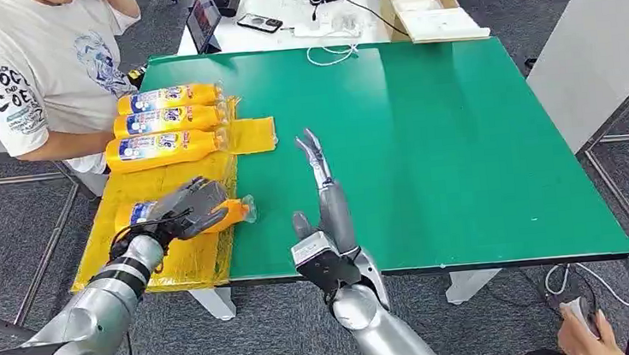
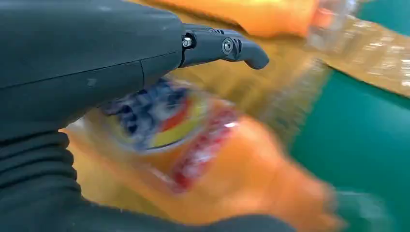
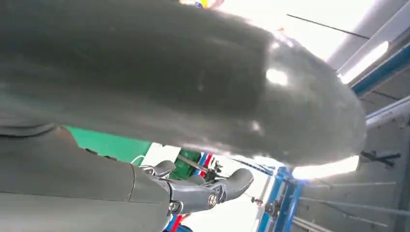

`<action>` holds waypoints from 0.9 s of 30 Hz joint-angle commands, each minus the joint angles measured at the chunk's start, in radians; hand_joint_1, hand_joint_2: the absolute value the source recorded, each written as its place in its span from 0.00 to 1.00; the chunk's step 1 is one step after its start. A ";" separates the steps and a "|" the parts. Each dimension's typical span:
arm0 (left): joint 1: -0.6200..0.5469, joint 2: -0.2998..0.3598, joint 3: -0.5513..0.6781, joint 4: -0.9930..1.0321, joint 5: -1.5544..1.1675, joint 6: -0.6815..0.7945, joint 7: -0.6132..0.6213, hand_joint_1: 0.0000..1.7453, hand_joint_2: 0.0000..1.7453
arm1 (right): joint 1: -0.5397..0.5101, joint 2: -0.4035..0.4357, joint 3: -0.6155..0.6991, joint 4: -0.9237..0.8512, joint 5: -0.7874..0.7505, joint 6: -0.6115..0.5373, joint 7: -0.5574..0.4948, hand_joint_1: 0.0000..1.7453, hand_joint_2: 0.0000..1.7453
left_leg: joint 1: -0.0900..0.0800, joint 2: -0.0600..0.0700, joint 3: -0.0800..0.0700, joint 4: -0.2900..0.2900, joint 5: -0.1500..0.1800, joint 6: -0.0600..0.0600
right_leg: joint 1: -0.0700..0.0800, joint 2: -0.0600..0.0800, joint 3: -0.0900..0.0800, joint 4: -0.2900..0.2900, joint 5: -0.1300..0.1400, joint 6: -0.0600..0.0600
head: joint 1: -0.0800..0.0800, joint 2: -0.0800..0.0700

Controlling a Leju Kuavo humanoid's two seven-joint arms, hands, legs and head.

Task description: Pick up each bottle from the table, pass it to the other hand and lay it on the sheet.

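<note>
Left hand (image 1: 187, 207) at lower left of the head view, fingers open above the fourth bottle (image 1: 237, 212), lying on the yellow sheet (image 1: 181, 262); probably just set down in line with the rest. Long axis left-to-right in the frame, cap toward the right, at the sheet's edge. Three bottles (image 1: 164, 122) above it, parallel, caps also right. Right hand (image 1: 323, 198) at centre, fingers straight and apart, holding nothing, likely free after the handover.

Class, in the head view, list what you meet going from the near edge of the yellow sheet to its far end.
Left hand open above the nearest bottle → second bottle → third bottle → farthest bottle, all on the yellow sheet.
</note>
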 commanded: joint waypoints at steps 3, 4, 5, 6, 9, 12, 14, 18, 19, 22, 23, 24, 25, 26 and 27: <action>0.026 -0.085 0.223 0.005 0.195 0.139 -0.228 0.00 0.00 | -0.032 -0.004 -0.051 0.103 0.004 0.007 -0.011 0.00 0.00 | -0.001 0.002 0.002 -0.001 0.000 0.001 | 0.000 0.000 0.002 -0.001 0.000 -0.001 | 0.000 0.000; 0.031 -0.111 0.253 -0.024 0.251 0.271 -0.302 0.00 0.00 | -0.017 -0.004 -0.052 0.088 0.011 0.006 -0.002 0.00 0.00 | -0.002 0.002 0.003 -0.002 0.000 0.001 | -0.001 0.000 0.002 -0.002 0.000 -0.001 | 0.000 0.000; 0.036 -0.127 0.269 -0.046 0.292 0.366 -0.359 0.00 1.00 | -0.010 -0.003 -0.049 0.084 0.017 0.006 0.004 0.00 0.00 | -0.001 0.000 0.002 -0.001 0.000 0.001 | -0.001 -0.001 0.002 -0.001 0.000 -0.001 | 0.000 0.000; 0.045 -0.140 0.283 -0.073 0.334 0.414 -0.425 0.00 1.00 | -0.006 0.000 -0.044 0.087 0.023 0.004 0.009 0.00 0.00 | -0.001 0.001 0.002 -0.001 0.000 0.002 | 0.000 -0.001 0.002 -0.002 0.000 -0.002 | 0.000 0.000; 0.161 -0.136 0.077 -0.334 0.599 0.586 -0.439 0.00 1.00 | -0.009 0.013 -0.027 0.129 0.028 0.004 0.011 0.00 0.00 | -0.001 0.001 -0.001 0.000 -0.001 0.002 | 0.000 -0.002 -0.002 -0.001 0.000 -0.003 | 0.000 0.000; 0.198 -0.120 -0.011 -0.416 0.644 0.687 -0.439 0.00 1.00 | -0.013 0.015 -0.021 0.146 0.028 0.005 0.009 0.00 0.00 | -0.001 0.005 -0.004 -0.001 -0.001 0.001 | 0.000 0.002 -0.006 -0.001 0.001 -0.002 | 0.000 0.000; 0.210 -0.113 -0.039 -0.432 0.664 0.705 -0.439 0.00 1.00 | -0.015 0.016 -0.021 0.153 0.028 0.001 0.006 0.00 0.00 | 0.000 0.007 -0.002 0.000 -0.003 0.001 | 0.000 0.003 -0.004 -0.001 0.000 -0.003 | 0.000 0.000; 0.327 -0.184 0.059 -0.754 0.512 0.744 -0.439 0.00 1.00 | -0.012 0.008 -0.008 0.164 0.045 -0.024 -0.019 0.00 0.00 | 0.000 0.006 -0.008 0.000 -0.002 0.001 | 0.000 0.002 -0.009 -0.001 0.000 -0.003 | 0.000 0.000; 0.370 -0.211 0.060 -0.872 0.512 0.744 -0.439 0.00 1.00 | 0.005 0.003 -0.010 0.149 0.048 -0.040 -0.038 0.00 1.00 | 0.000 0.008 -0.010 0.000 -0.001 0.001 | 0.001 0.004 -0.012 -0.001 0.001 -0.002 | 0.000 0.000; 0.459 -0.241 -0.019 -1.019 0.612 0.744 -0.439 0.00 1.00 | 0.076 -0.026 -0.006 0.045 0.050 -0.111 -0.038 0.00 1.00 | 0.000 0.009 -0.010 0.000 -0.002 0.001 | 0.001 0.004 -0.012 -0.001 0.000 -0.002 | 0.000 0.000; 0.493 -0.235 -0.089 -1.046 0.709 0.744 -0.439 0.00 1.00 | 0.116 -0.042 -0.008 -0.012 0.043 -0.143 -0.038 0.00 1.00 | 0.000 0.007 -0.009 0.000 -0.003 0.002 | 0.000 0.002 -0.011 -0.001 -0.001 -0.002 | 0.000 0.000; 0.493 -0.235 -0.089 -1.046 0.709 0.744 -0.439 0.00 1.00 | 0.116 -0.042 -0.008 -0.012 0.043 -0.143 -0.038 0.00 1.00 | 0.000 0.006 -0.010 0.000 -0.002 0.001 | 0.000 0.002 -0.011 -0.001 0.000 -0.002 | 0.000 0.000; 0.493 -0.235 -0.089 -1.046 0.709 0.744 -0.439 0.00 1.00 | 0.116 -0.042 -0.008 -0.012 0.043 -0.143 -0.038 0.00 1.00 | -0.001 0.006 -0.008 0.000 -0.003 0.002 | 0.000 0.001 -0.009 -0.002 -0.002 -0.002 | 0.000 0.000; 0.510 -0.242 -0.103 -1.062 0.732 0.744 -0.439 0.00 1.00 | 0.134 -0.052 -0.010 -0.038 0.040 -0.145 -0.038 0.00 1.00 | -0.001 0.007 -0.008 0.000 -0.004 0.001 | 0.000 0.002 -0.009 -0.001 -0.002 -0.002 | 0.000 0.000; 0.521 -0.219 -0.160 -1.059 0.849 0.744 -0.439 0.00 1.00 | 0.162 -0.050 -0.030 -0.074 0.044 -0.189 -0.038 0.00 1.00 | -0.001 0.007 -0.006 0.001 -0.005 0.002 | 0.000 0.002 -0.007 0.000 -0.003 -0.003 | 0.000 0.000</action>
